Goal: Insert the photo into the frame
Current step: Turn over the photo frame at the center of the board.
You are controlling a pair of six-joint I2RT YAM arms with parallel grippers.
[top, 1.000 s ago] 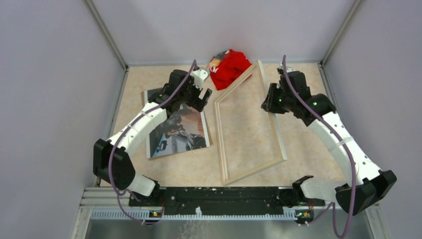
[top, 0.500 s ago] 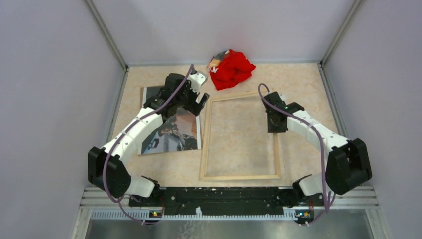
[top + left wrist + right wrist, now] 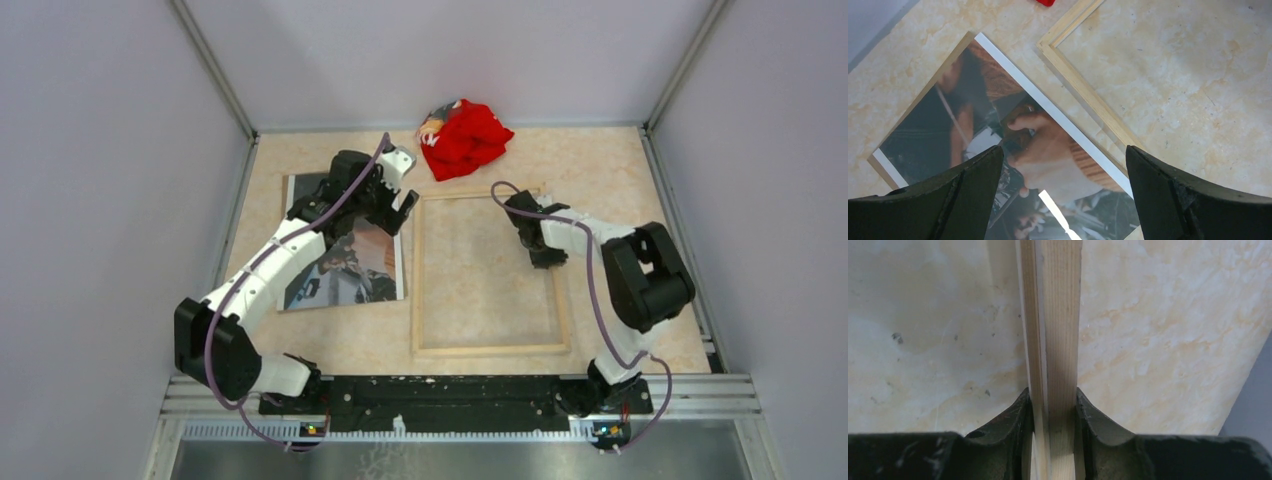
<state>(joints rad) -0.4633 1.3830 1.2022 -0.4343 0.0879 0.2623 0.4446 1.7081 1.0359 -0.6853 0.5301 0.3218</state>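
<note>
Pinching the right rail of the pale-wood rectangular picture frame [image 3: 490,351], lying flat, the right gripper [image 3: 1053,400] should hold it steady; left gripper [image 3: 1063,165], jaws wide, hovers over the dark paper photo [image 3: 350,265] just left.

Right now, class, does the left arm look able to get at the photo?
Probably yes: the left gripper hangs open directly above the photo, nothing lies between them, and the frame sits alongside, not over it.
</note>
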